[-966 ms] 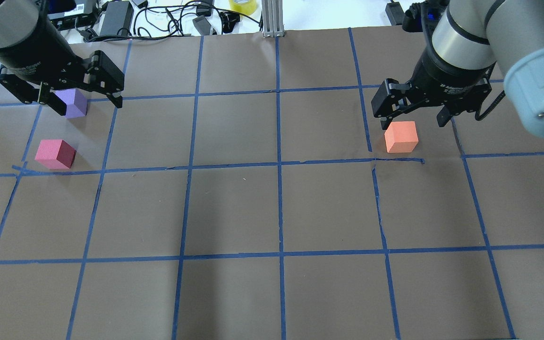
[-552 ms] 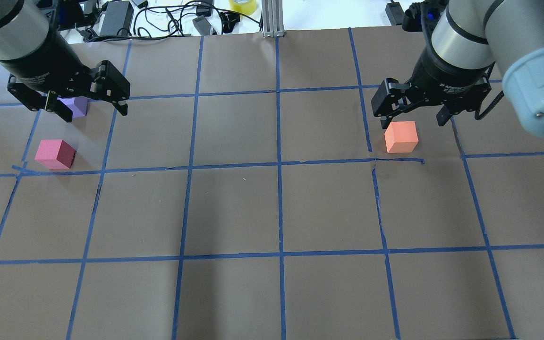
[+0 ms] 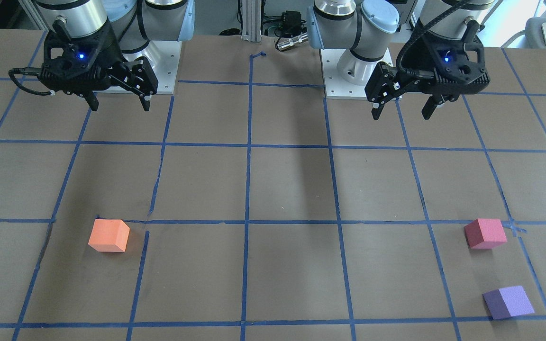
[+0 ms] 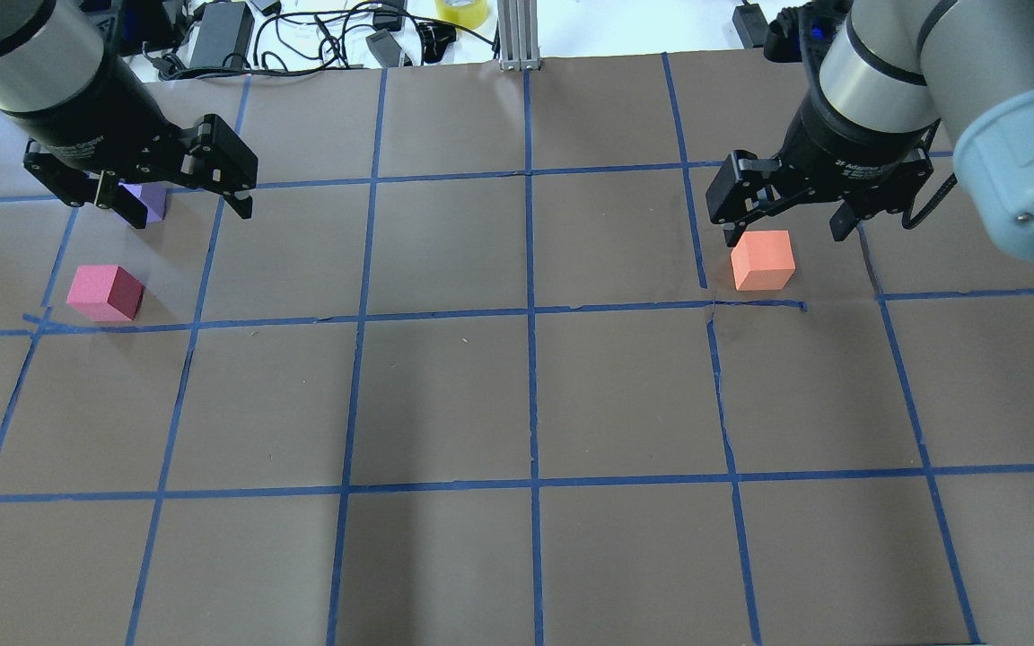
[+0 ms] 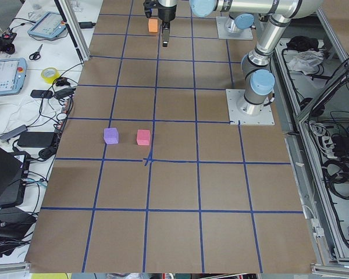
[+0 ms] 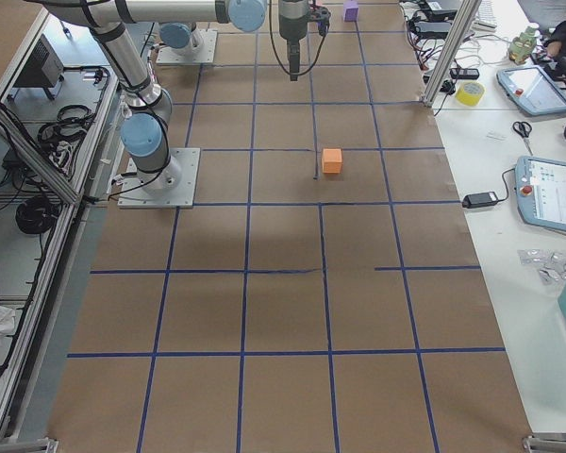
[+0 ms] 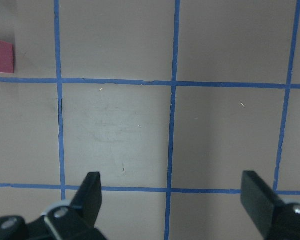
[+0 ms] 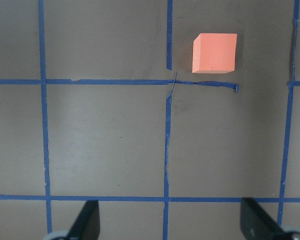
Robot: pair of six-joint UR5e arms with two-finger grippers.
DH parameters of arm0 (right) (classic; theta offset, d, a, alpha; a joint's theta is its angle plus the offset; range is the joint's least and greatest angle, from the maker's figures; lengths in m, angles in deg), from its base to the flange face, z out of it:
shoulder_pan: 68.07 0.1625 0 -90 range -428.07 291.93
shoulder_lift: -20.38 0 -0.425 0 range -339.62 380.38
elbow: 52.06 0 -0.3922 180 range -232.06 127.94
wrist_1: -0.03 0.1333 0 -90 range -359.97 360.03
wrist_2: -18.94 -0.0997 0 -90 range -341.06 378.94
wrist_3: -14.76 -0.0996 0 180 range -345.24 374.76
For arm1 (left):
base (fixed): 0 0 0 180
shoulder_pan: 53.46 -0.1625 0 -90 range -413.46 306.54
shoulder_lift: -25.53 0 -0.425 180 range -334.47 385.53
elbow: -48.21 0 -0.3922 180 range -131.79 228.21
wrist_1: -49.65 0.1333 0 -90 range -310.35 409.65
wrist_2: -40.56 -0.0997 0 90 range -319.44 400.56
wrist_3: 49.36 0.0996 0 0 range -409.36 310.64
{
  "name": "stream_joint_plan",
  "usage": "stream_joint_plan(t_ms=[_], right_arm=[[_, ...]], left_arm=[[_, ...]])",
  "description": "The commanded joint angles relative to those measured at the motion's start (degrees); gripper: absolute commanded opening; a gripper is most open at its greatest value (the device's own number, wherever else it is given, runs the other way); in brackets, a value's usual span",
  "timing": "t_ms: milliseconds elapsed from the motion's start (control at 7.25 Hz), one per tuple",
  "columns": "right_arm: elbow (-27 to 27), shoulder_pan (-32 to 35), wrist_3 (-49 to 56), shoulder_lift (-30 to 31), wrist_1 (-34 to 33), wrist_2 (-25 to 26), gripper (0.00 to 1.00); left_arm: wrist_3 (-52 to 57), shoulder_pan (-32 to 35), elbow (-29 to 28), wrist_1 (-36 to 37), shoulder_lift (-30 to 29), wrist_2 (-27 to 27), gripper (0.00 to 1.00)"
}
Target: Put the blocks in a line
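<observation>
Three foam cubes lie on the brown, blue-taped table. The orange block (image 4: 762, 260) (image 3: 109, 235) (image 8: 215, 52) is on the right side. The pinkish-red block (image 4: 104, 292) (image 3: 485, 233) (image 7: 1, 56) is at the left. The purple block (image 3: 508, 301) is beyond it, mostly hidden behind a finger in the overhead view (image 4: 154, 201). My left gripper (image 4: 189, 211) (image 3: 401, 113) is open, empty, and held above the table. My right gripper (image 4: 786, 235) (image 3: 120, 106) is open and empty, held high on the robot side of the orange block.
Cables, power bricks and a yellow tape roll (image 4: 461, 11) lie past the table's far edge, beside an aluminium post (image 4: 517, 36). Tablets and tools lie on the bench there (image 6: 547, 193). Both robot bases (image 3: 356, 61) stand at the near edge.
My left gripper has moved to the right and a little farther out, now covering most of the purple block in the overhead view. The right arm and all blocks have not moved.
</observation>
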Motion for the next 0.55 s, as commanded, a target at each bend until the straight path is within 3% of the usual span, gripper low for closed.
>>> stream_joint_plan(t_ms=[0,414], right_arm=[[-1.3,0.0,0.0,0.1,-0.2,0.0,1.00],[-1.6,0.0,0.0,0.0,-0.7,0.0,1.00]], left_arm=[[0.6,1.9,0.2,2.0,-0.4,0.0,1.00],[-0.2,5.1,0.4,2.1,1.7,-2.3,1.00]])
